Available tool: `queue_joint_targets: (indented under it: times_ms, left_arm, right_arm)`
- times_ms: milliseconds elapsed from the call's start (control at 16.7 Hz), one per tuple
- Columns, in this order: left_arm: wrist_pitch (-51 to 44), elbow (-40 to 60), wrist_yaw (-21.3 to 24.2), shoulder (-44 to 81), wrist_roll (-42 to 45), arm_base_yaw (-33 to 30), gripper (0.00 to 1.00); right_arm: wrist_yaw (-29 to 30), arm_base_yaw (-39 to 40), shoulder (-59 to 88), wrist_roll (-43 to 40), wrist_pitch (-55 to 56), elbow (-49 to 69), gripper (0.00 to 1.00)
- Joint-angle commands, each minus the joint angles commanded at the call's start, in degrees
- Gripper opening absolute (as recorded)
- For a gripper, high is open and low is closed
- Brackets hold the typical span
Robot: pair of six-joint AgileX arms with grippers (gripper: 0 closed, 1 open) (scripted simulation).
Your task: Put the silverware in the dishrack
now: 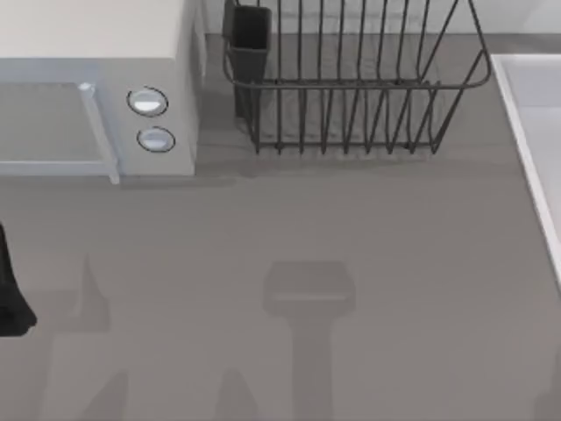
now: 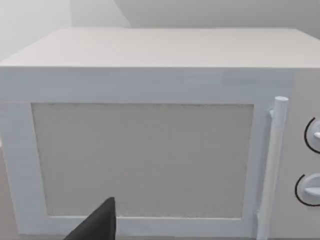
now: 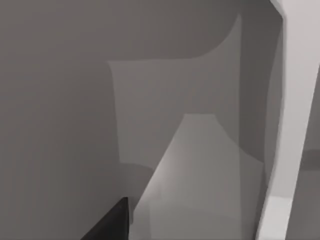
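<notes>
progress: nothing of the task looks done. no silverware can be made out on the table, and none among the bars of the dishrack; the whole job, by this reading, is left: find the pieces, lift them, set them in the rack.

items, left to right across the top view:

- left arm, one. a dark part of it sits at the table's left edge, low and well apart from the rack. in the left wrist view a dark finger tip shows at the lower edge, facing the microwave door. whether this pincer is released or clenched cannot be told.
- microwave, one. pale box at the far left of the table, door shut, one upright handle, two round knobs stacked at its right side.
- dishrack, one. dark wire basket at the far side, just right of the microwave, standing apart from it. one dark rectangular cup at its left far corner. nothing seen inside it.
- pale-rimmed sink, one, along the table's right edge.
- right arm, one. a dark finger tip shows in the right wrist view, over grey table and beside a pale edge; grip state cannot be told.

silverware counted: none visible.
</notes>
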Motion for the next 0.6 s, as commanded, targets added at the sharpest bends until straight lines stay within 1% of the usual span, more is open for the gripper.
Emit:
queue_joint_targets:
  times_ms: [420,480,600]
  left_arm:
    - [0.00,0.00,0.00,0.00,0.00,0.00,1.00]
    - [0.00,0.00,0.00,0.00,0.00,0.00,1.00]
    - [0.00,0.00,0.00,0.00,0.00,0.00,1.00]
  right_arm:
    - [0.00,0.00,0.00,0.00,0.00,0.00,0.02]
    - [0.00,0.00,0.00,0.00,0.00,0.00,0.00]
    - [0.00,0.00,0.00,0.00,0.00,0.00,0.00]
